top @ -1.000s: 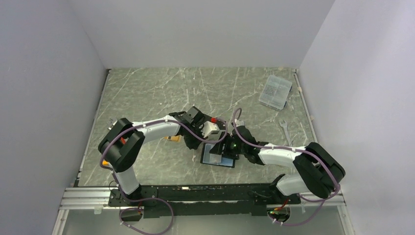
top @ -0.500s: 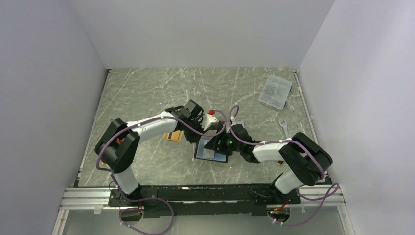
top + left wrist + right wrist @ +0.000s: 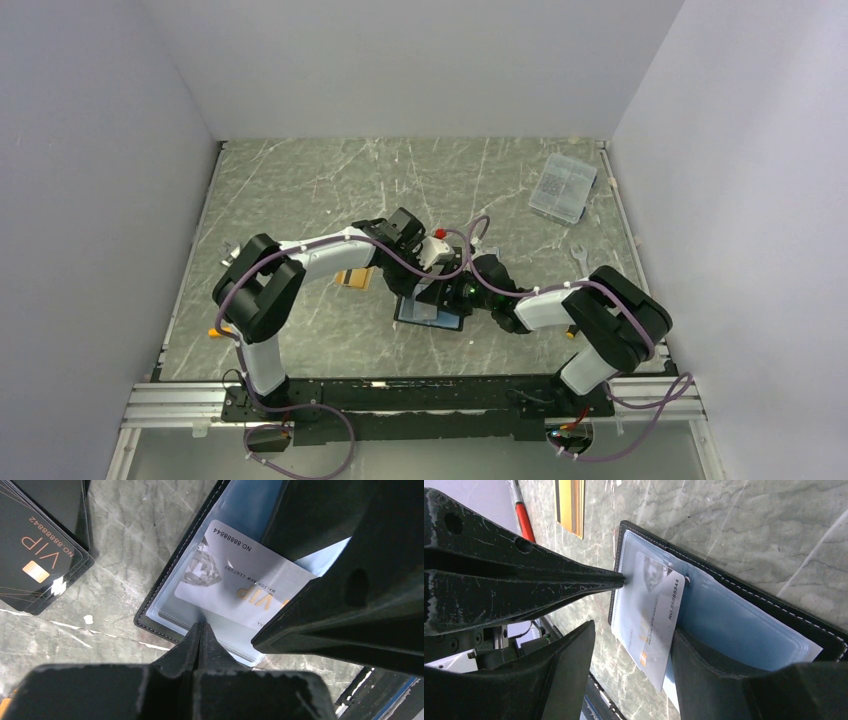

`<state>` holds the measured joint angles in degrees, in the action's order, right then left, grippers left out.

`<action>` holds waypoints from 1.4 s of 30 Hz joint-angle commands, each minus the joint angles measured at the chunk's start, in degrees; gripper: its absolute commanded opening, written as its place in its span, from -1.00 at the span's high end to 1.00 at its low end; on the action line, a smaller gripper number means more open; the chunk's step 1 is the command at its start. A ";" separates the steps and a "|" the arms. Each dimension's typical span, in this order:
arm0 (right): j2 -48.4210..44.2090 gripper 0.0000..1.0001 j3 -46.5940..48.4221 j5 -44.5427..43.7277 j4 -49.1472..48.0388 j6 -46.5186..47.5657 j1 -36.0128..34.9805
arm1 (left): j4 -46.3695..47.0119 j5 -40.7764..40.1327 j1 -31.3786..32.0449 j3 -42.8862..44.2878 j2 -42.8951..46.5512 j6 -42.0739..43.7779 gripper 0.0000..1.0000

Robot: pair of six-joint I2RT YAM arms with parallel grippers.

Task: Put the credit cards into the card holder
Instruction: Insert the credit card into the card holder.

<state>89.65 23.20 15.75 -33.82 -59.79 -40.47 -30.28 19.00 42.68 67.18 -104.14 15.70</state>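
The card holder [image 3: 159, 594] lies open on the marble, light blue lining up; it also shows in the top view [image 3: 424, 316]. A silver-grey credit card [image 3: 235, 577] rests slanted on its clear sleeve, partly over the near edge. My left gripper [image 3: 201, 626] is shut, its tips pressed on the holder's sleeve edge. My right gripper [image 3: 633, 630] stands open around the silver card [image 3: 653, 625], whose long edge lies against the right finger [image 3: 714, 675]. Black credit cards [image 3: 37, 555] sit stacked behind the holder. The orange-gold card [image 3: 570, 502] lies further off.
A clear plastic box [image 3: 562, 187] stands at the back right, with a wrench [image 3: 580, 262] on the table nearer the right arm. A red-handled tool [image 3: 524, 521] lies beside the orange-gold card. The two arms meet closely over the holder.
The card holder and the right gripper have shifted a little to the left and away from the bases, the left gripper a little to the right. The right arm's elbow has folded in. The left gripper has stayed shut.
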 commanded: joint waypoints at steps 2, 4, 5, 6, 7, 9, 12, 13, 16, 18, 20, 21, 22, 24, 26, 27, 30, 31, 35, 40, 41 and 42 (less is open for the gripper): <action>2.09 -0.21 -2.24 -3.49 6.55 2.43 -0.24 | -1.17 -3.11 2.43 0.36 -2.39 1.55 1.00; 0.51 -0.22 -2.18 -3.58 8.38 2.95 -0.22 | -1.19 -5.23 2.83 -0.20 -2.63 2.10 1.00; -0.34 -0.23 -1.79 -3.60 10.14 3.43 -0.20 | -1.07 -6.30 2.99 -0.51 -2.72 2.44 1.00; -1.42 -0.23 -1.36 -4.01 12.08 4.06 -0.24 | -0.77 -7.50 3.19 -0.99 -2.64 2.95 1.00; -3.04 -0.24 -1.08 -4.47 14.19 4.59 -0.17 | -0.51 -8.74 3.45 -1.60 -2.46 3.40 1.00; -5.21 -0.25 -0.22 -5.86 18.78 5.80 -0.14 | -0.07 -10.36 3.65 -2.63 -2.22 4.11 1.00; -7.38 -0.25 0.55 -7.70 23.07 6.68 -0.11 | 0.18 -11.60 3.72 -3.63 -2.04 4.65 1.00; -7.72 -0.25 0.47 -7.90 23.40 6.58 -0.20 | 0.10 -11.50 3.67 -3.75 -1.91 4.61 1.00; -8.17 -0.24 0.55 -7.84 23.96 6.32 -0.22 | -0.25 -10.74 3.82 -3.42 -1.59 4.40 1.00; -9.26 -0.17 -0.14 -7.68 23.24 6.27 -0.22 | -0.46 -10.30 3.82 -3.29 -1.44 4.26 1.00; -9.94 -0.06 -0.34 -8.08 22.88 6.41 -0.22 | -0.79 -9.77 3.79 -3.44 -0.98 4.27 1.00; -10.08 0.07 -0.35 -8.02 22.48 6.50 -0.25 | -1.13 -9.27 3.79 -3.47 -0.72 4.17 1.00; -10.15 0.29 -0.31 -7.81 22.11 6.65 -0.22 | -1.62 -8.63 3.71 -3.47 -0.31 4.12 1.00; -10.24 0.66 -0.20 -7.65 21.47 6.77 -0.23 | -2.58 -7.58 3.61 -3.75 0.84 4.00 1.00; -10.38 0.74 0.61 -8.03 22.29 7.04 -0.18 | -3.34 -6.44 3.23 -4.04 2.48 3.84 1.00; -10.37 0.75 1.00 -8.28 22.71 7.23 -0.14 | -3.75 -5.83 2.95 -3.91 3.28 3.81 1.00; -10.03 0.77 2.02 -8.80 23.29 7.62 -0.13 | -5.10 -3.94 1.99 -2.79 5.13 3.56 0.94; -9.83 0.78 2.29 -8.84 23.32 7.60 -0.14 | -5.40 -3.48 1.74 -2.35 5.55 3.61 0.88; -9.67 0.82 2.55 -8.48 23.04 7.33 -0.14 | -5.95 -3.18 0.52 -1.12 6.51 4.15 0.64; -11.22 0.83 3.34 -8.58 24.26 7.52 0.28 | -6.09 -2.31 -2.09 -1.39 6.37 4.97 0.26; -11.45 0.85 3.53 -8.81 24.47 7.55 0.59 | -5.52 -2.59 -2.14 -1.97 6.28 5.15 0.28; -11.61 0.90 3.83 -9.08 24.84 7.52 0.79 | -5.19 -2.54 -2.11 -2.49 6.02 5.21 0.31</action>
<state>79.81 24.71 8.93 -11.29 -53.39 -40.66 -35.42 15.14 41.28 64.84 -99.70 19.86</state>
